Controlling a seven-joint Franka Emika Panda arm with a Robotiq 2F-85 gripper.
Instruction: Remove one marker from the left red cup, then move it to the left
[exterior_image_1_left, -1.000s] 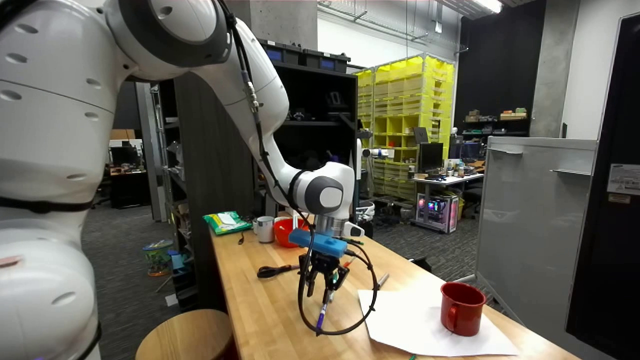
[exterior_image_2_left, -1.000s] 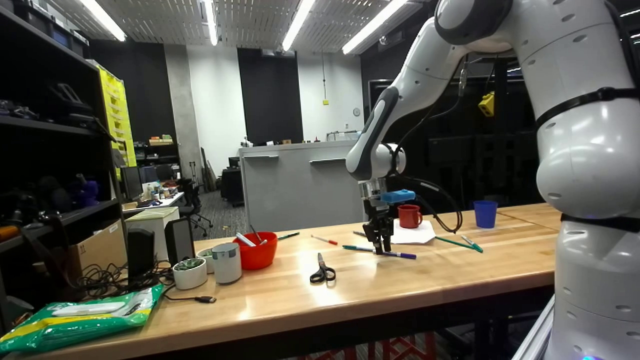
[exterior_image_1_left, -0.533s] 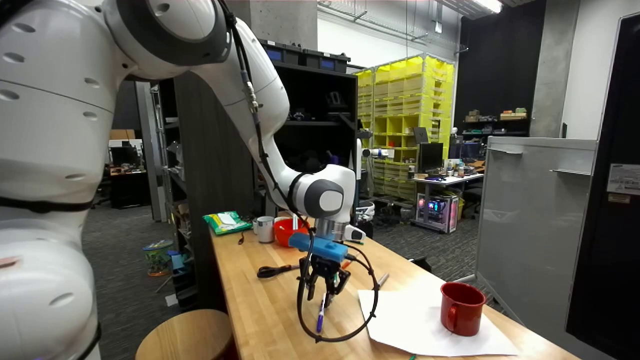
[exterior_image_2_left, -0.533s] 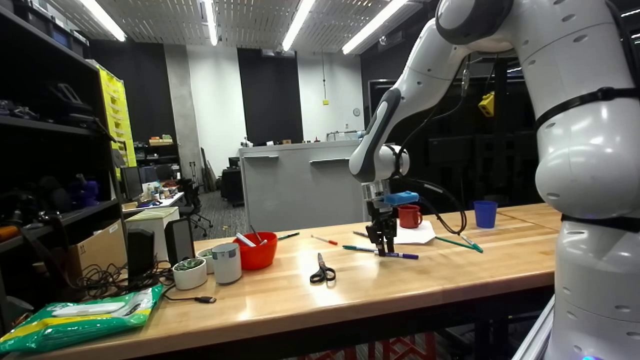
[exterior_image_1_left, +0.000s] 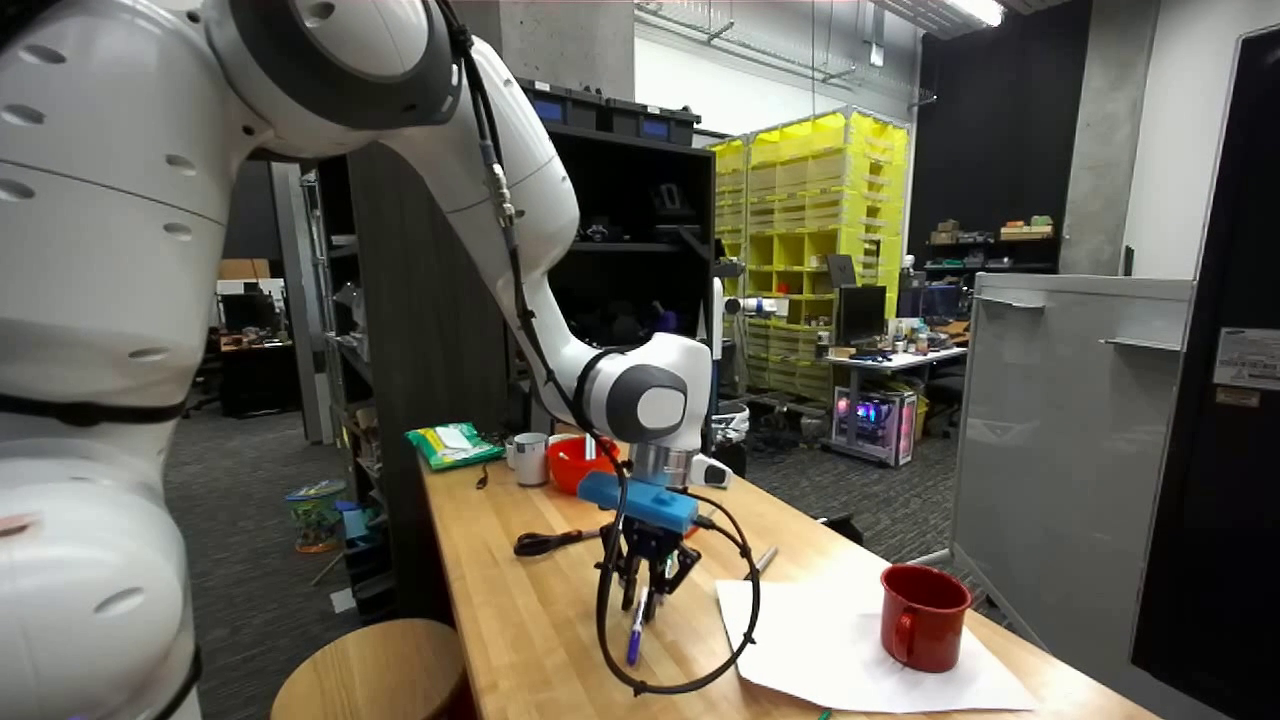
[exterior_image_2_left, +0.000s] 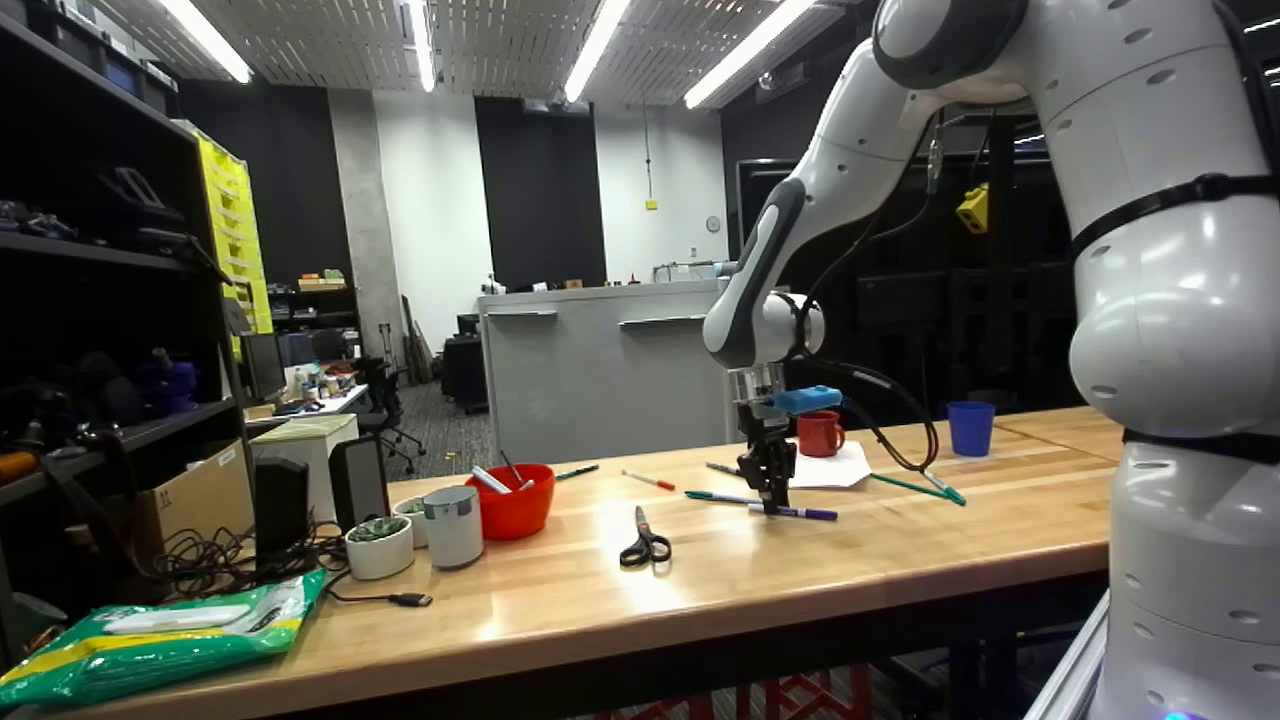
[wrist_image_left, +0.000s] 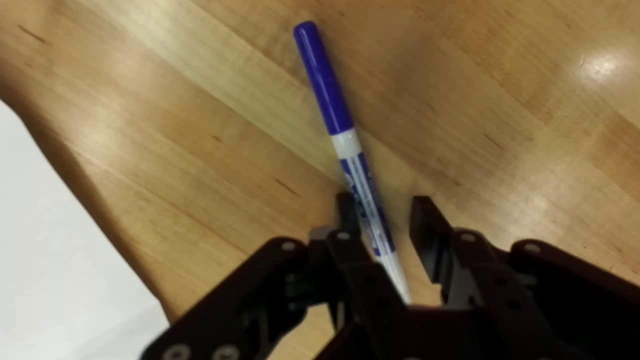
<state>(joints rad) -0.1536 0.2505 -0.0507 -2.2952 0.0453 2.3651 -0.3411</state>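
Looking down the wrist view, and seeing the gripper (wrist_image_left: 383, 202) sitting low at the table (wrist_image_left: 225, 175), straddling the blue marker (wrist_image_left: 354, 162)! Showing fingertips (wrist_image_left: 425, 220) standing apart, crowding the marker on one side (touching there or just missing, not telling from this angle) and leaving a slim gap on the other. Running lengthwise between them, lying on the table, aiming a blue cap (wrist_image_left: 323, 80) outward and pointing a pale end back toward the gripper. Checking an exterior view, and spotting a green pen (exterior_image_2_left: 718, 497) lying nearly end to end with the marker (meeting or not, being too small to tell). Finding the wide red cup (exterior_image_2_left: 520, 512) in both exterior views, standing well apart from the gripper, holding pens (exterior_image_2_left: 490, 480) leaning at its rim. Seeing a grey cup (exterior_image_2_left: 453, 530) standing just beside it. Picking out scissors (exterior_image_2_left: 645, 536) lying between that red cup and the gripper, and a red pen (exterior_image_2_left: 650, 481) lying farther back. Noting the darker red mug (exterior_image_1_left: 925, 620) standing upright on white paper (exterior_image_1_left: 820, 640), and a blue cup (exterior_image_2_left: 970, 430) standing well apart from the marker.
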